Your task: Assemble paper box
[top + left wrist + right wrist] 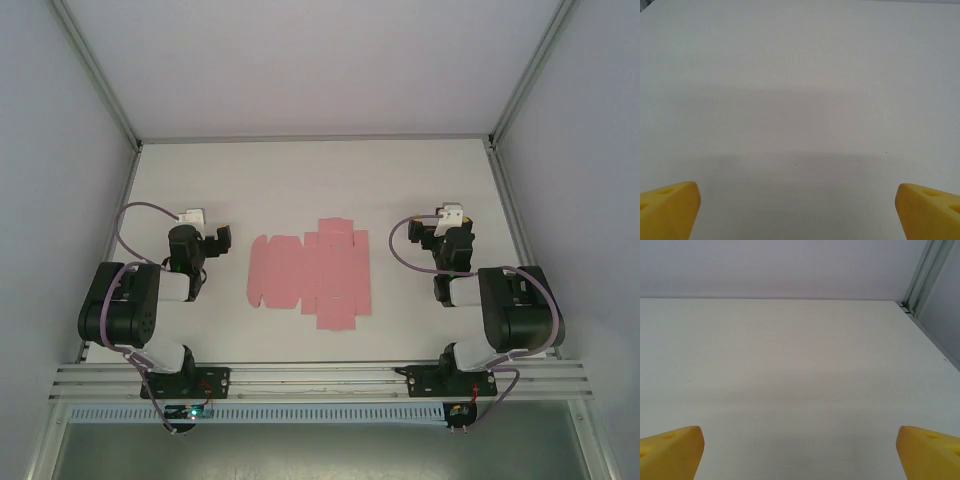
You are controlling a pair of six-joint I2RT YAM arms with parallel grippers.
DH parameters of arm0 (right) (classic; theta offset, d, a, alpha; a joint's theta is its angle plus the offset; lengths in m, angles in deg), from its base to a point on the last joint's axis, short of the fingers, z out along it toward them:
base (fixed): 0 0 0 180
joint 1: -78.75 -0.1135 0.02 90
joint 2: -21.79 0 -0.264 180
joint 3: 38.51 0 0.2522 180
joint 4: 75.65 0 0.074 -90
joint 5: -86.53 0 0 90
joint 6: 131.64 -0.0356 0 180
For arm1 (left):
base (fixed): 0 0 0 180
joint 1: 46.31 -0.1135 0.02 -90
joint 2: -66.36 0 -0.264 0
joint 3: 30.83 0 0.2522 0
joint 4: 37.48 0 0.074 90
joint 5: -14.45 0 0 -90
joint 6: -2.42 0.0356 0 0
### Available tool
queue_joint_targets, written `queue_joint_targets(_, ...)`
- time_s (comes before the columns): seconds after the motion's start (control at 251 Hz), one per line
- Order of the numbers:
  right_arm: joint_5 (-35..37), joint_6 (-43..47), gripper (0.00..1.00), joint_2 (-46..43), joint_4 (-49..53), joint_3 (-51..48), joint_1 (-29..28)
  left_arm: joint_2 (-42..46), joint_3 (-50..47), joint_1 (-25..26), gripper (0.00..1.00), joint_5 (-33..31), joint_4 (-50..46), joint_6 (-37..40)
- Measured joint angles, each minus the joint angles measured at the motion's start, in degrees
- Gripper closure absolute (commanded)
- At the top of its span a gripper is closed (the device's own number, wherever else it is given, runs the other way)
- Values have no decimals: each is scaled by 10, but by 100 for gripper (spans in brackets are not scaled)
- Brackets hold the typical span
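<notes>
Between 2 wide-open grippers, the paper box [308, 275] lies flat.

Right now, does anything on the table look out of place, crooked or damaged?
Nothing stands out. The paper box lies flat and unfolded on the table between the two arms, with no tear or crumple that I can make out. The left gripper and right gripper are open, clear of it.
</notes>
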Motion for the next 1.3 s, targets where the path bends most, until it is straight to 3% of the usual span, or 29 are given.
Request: queue_joint_targets(1.301, 0, 0, 2, 0, 2, 0, 0, 2, 10, 0, 0, 2, -13, 4)
